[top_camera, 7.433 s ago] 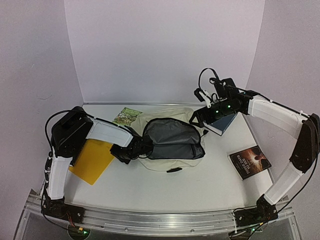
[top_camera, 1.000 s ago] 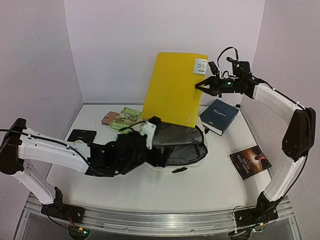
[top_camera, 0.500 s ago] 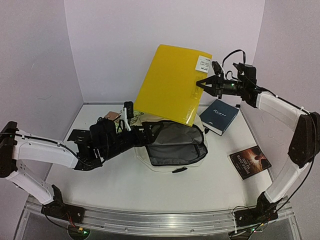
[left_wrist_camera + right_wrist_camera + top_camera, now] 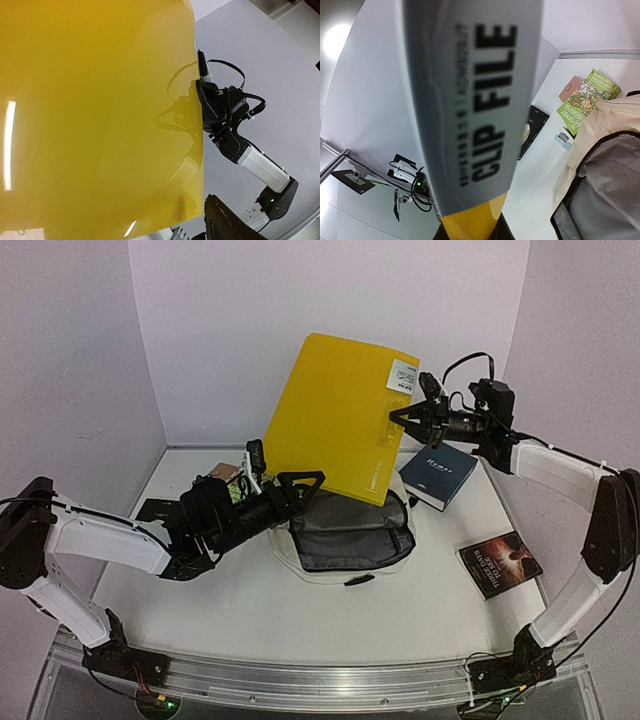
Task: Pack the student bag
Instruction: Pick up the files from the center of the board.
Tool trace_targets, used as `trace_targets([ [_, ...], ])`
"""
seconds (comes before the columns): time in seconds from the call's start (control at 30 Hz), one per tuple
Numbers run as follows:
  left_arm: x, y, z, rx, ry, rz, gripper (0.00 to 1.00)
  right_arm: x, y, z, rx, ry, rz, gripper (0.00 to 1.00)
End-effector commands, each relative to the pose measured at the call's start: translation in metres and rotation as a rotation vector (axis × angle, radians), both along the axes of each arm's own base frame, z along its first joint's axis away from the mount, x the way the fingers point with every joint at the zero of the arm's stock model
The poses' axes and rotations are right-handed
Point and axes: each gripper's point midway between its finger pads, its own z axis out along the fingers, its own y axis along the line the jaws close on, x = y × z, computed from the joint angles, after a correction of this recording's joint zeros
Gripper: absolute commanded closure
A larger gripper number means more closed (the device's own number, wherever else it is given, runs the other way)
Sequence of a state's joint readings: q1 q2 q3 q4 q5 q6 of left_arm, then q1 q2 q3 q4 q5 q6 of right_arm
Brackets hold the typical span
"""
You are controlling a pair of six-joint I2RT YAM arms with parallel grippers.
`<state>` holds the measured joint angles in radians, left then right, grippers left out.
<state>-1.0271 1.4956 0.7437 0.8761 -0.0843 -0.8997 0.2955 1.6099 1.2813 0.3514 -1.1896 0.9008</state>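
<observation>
Step in hand, as I read it: getting the yellow clip file (image 4: 335,415) into the student bag (image 4: 350,525).

- The student bag lies mid-table with its mouth unzipped and facing up, grey lining showing.
- The clip file hangs tilted above the bag's rear-left part. Its lower edge is near the bag's rear rim; whether it touches I cannot tell.
- The right gripper (image 4: 398,415), above and to the rear-right of the bag, is clamped tight on the file's right edge below the white label. The right wrist view shows that label, which reads "CLIP FILE".
- The left gripper (image 4: 265,490) is at the bag's left rim. How wide its jaws stand, and whether they grip the fabric, I cannot tell. Its wrist view is filled mostly by the file.

To do it well (judgement):
- Square the file's lower edge to the opening before lowering it.
- The file looks about as wide as the mouth, so a corner may catch on the zipper or the rim.
- The left gripper would help by holding the rim up and back.
- The file is thin and held by one side edge, so it will likely flex and swing. Lower it slowly.

Surface and room:
- The table (image 4: 400,610) is white, with pale lilac walls behind and to both sides of the bag.
- A navy book (image 4: 440,472) is at the bag's rear-right.
- A dark-covered book (image 4: 498,562) lies further out to the bag's right.
- A green book (image 4: 587,97) and a small brown item (image 4: 570,90) are at its rear-left.
- A black flat item (image 4: 160,508) lies to its left.
</observation>
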Motion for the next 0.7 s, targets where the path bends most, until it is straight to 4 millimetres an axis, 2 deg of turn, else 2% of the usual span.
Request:
trace_targets([
  [0.0, -0.002, 0.002, 0.028, -0.094, -0.051, -0.01, 0.39, -0.023, 0.009, 0.025, 0.043, -0.103, 0.066, 1.0],
  [0.23, -0.001, 0.014, 0.03, -0.11, -0.046, 0.029, 0.86, -0.012, 0.012, 0.012, 0.03, -0.097, 0.037, 0.99],
  [0.27, 0.0, 0.016, 0.029, -0.104, -0.037, 0.036, 0.93, -0.01, 0.012, 0.01, 0.026, -0.096, 0.027, 0.93],
  [0.3, 0.001, 0.018, 0.027, -0.098, -0.026, 0.047, 0.99, -0.005, 0.012, 0.006, 0.021, -0.091, 0.013, 0.8],
  [0.33, 0.001, 0.022, 0.027, -0.101, -0.02, 0.057, 1.0, -0.002, 0.013, 0.002, 0.015, -0.089, 0.003, 0.68],
  [0.43, 0.003, 0.035, 0.025, -0.116, 0.001, 0.095, 1.0, 0.016, 0.012, -0.015, -0.052, -0.094, -0.051, 0.43],
  [0.53, 0.004, 0.054, 0.028, -0.133, 0.023, 0.156, 1.0, 0.039, 0.005, -0.046, -0.24, -0.144, -0.14, 0.34],
  [0.67, 0.004, 0.075, 0.019, -0.077, 0.092, 0.218, 1.0, 0.059, -0.007, -0.086, -0.494, -0.257, -0.201, 0.33],
])
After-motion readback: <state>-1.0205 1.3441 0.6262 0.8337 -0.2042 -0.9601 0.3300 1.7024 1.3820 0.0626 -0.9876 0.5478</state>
